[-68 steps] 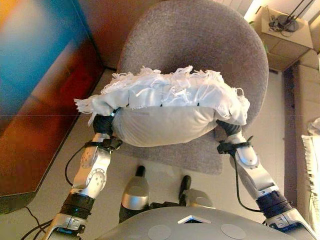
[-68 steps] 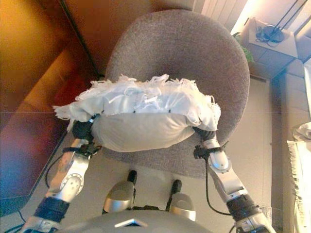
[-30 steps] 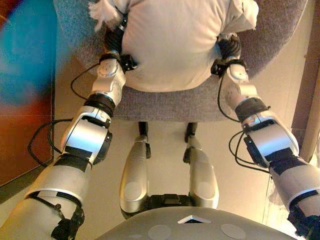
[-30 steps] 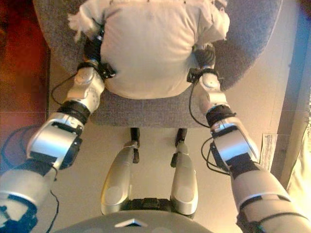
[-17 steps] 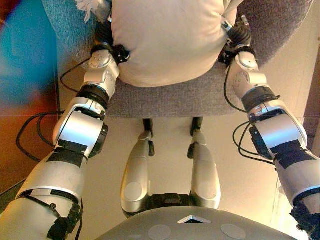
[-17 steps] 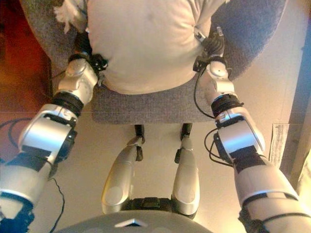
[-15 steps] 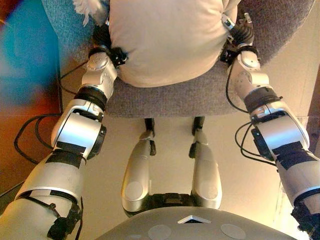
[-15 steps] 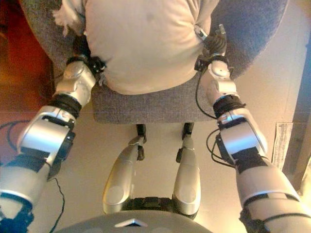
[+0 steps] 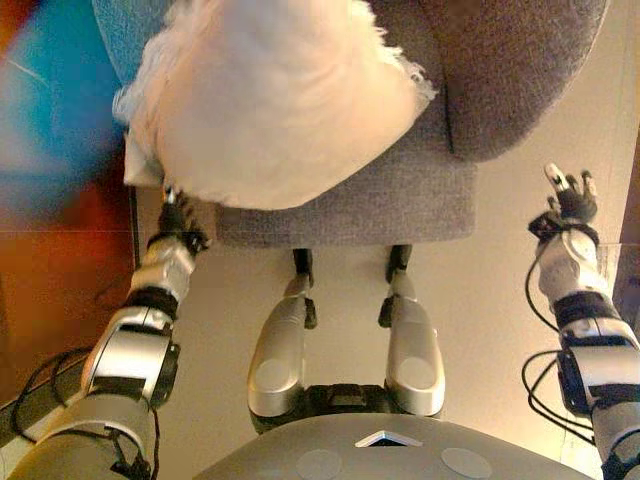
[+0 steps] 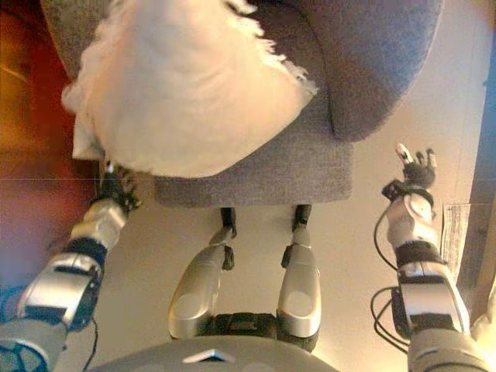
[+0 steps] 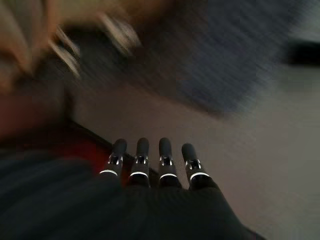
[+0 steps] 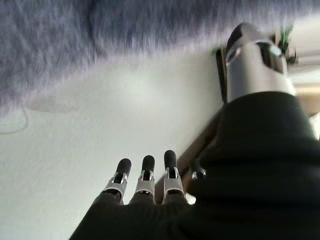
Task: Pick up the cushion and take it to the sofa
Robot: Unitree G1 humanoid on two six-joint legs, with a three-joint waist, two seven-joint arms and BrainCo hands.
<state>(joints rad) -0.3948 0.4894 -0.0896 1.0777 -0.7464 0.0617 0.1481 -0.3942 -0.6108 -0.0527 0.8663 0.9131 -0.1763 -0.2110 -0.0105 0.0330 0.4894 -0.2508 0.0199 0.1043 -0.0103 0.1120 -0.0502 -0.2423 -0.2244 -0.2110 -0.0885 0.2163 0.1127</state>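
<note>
Chair (image 9: pixel 520 70): grey upholstered, fills top of both eye views; seat front edge faces robot, robot's own dark feet just below it.
Floor (image 9: pixel 480 290): pale beige, round chair & under both arms.
Cabinet (image 9: pixel 50 260): red-brown wood, far left of eye views, blurred blue patch above it.
Cushion (image 9: pixel 270 100): white/cream w/ fringed edge, tilted, over chair's left part & seat front; lower left corner just above left hand. Contact w/ seat: can't tell.
Left hand (image 9: pixel 175 215): below cushion's lower left corner, off chair's left front edge. Eye views: fingers mostly in view, just below cushion's edge. Left wrist view only: fingers (image 11: pixel 142 150) straight in a row, nothing in them; blurred cushion & chair beyond.
Right hand (image 10: pixel 415 167): right of chair, over floor, well apart from cushion. Fingers spread, empty. Right wrist view adds: fingers (image 12: pixel 145 167) straight, chair underside above, floor past them.
</note>
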